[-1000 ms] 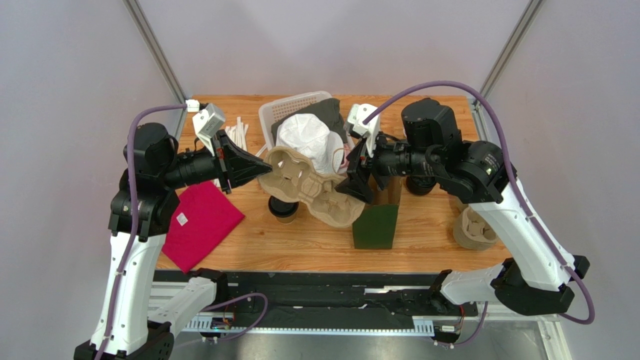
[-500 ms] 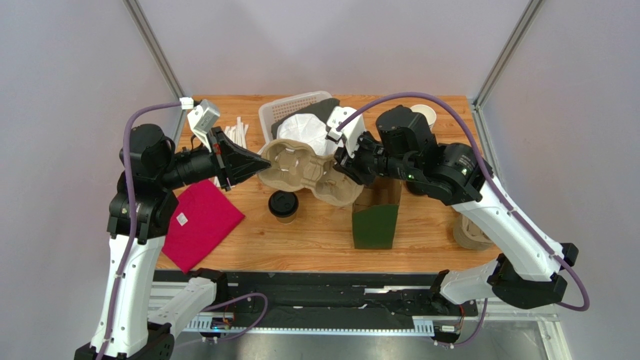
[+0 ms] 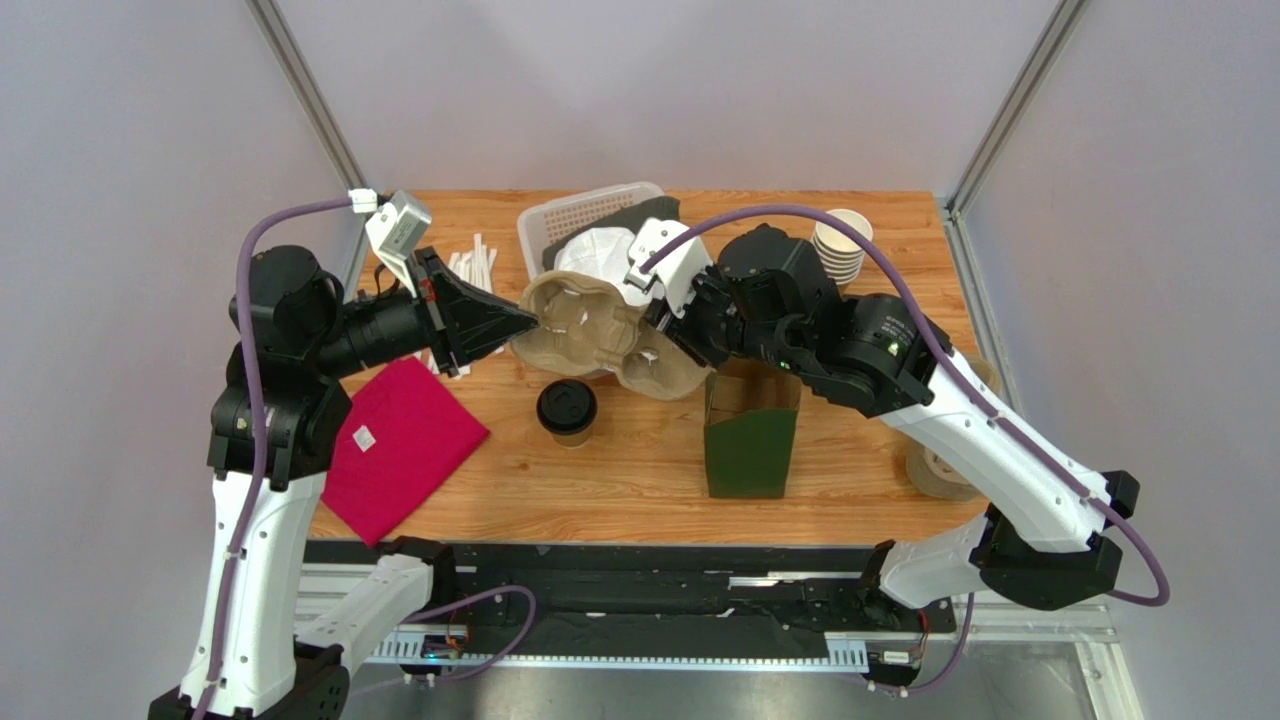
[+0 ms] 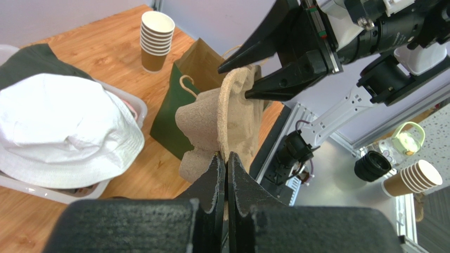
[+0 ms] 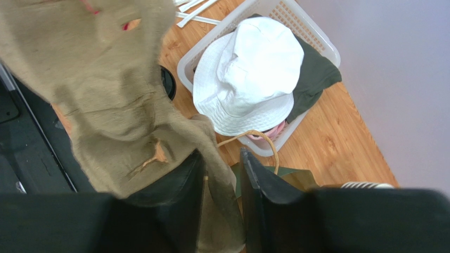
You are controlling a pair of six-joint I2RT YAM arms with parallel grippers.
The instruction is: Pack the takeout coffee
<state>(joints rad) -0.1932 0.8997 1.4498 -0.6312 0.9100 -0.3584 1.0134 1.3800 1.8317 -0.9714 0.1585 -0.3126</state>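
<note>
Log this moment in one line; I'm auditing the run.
left pincer: shut on pulp cup carrier | right pincer: partly open at its other end | lidded coffee cup: standing on table, ungripped | green bag: upright

The pulp carrier (image 3: pixel 583 333) has moved back, uncovering the takeout coffee (image 3: pixel 567 407).

Rectangular light-wood table top (image 3: pixel 631 488), enclosed by pale grey walls (image 3: pixel 646 90) left, far and right; slanted aluminium posts (image 3: pixel 308 98) at far corners; black rail (image 3: pixel 646 558) along near edge.
</note>
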